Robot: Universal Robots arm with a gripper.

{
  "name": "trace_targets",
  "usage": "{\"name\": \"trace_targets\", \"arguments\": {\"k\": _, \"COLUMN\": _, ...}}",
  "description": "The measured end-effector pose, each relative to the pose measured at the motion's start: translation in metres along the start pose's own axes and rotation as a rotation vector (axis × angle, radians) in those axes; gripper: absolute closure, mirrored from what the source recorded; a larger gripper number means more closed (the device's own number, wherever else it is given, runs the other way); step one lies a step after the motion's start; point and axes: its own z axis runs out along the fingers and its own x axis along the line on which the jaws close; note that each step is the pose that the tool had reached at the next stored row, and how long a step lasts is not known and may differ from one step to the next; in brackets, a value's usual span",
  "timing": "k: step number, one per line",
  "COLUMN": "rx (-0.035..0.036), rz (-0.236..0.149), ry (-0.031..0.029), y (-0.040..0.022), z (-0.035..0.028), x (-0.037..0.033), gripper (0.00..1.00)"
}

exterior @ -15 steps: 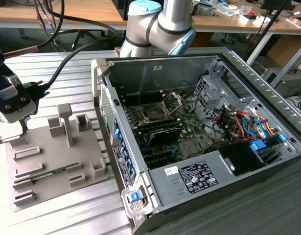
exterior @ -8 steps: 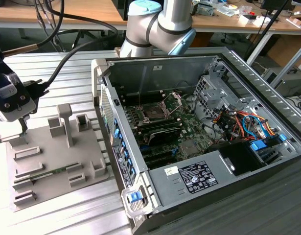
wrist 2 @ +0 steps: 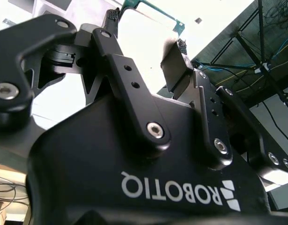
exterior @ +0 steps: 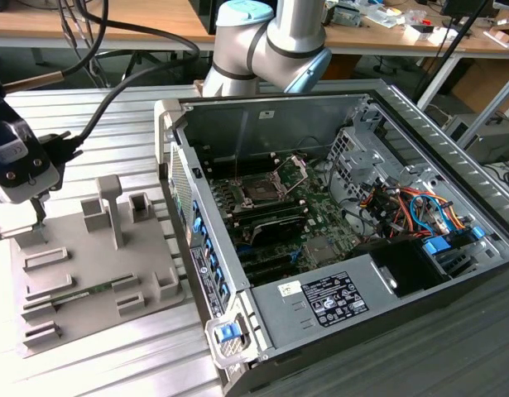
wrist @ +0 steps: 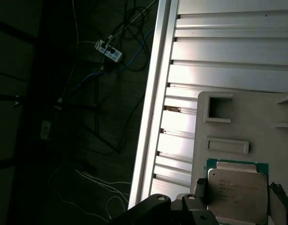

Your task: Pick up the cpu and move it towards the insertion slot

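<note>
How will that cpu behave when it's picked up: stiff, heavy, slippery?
Probably stiff: the cpu is a flat square with a metal lid on a green board. Likely light, since it looks thin. The smooth, shiny lid could be slippery, so edge grips seem safer.

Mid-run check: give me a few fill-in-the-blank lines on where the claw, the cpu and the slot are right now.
1. The claw is at the cpu, over the grey ___.
2. The insertion slot sits on the ___ motherboard inside the open case.
3. The claw is on the exterior view's ___ of the case.
Missing words: tray; green; left.
</note>
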Motion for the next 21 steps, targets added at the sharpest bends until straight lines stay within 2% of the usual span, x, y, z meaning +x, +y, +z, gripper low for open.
{"name": "trace_targets", "arguments": {"k": 21, "rx": 0.0000, "rz": 0.000, "ry": 0.0000, "y": 0.0004, "z": -0.0083, "x": 0.0000, "gripper": 0.45}}
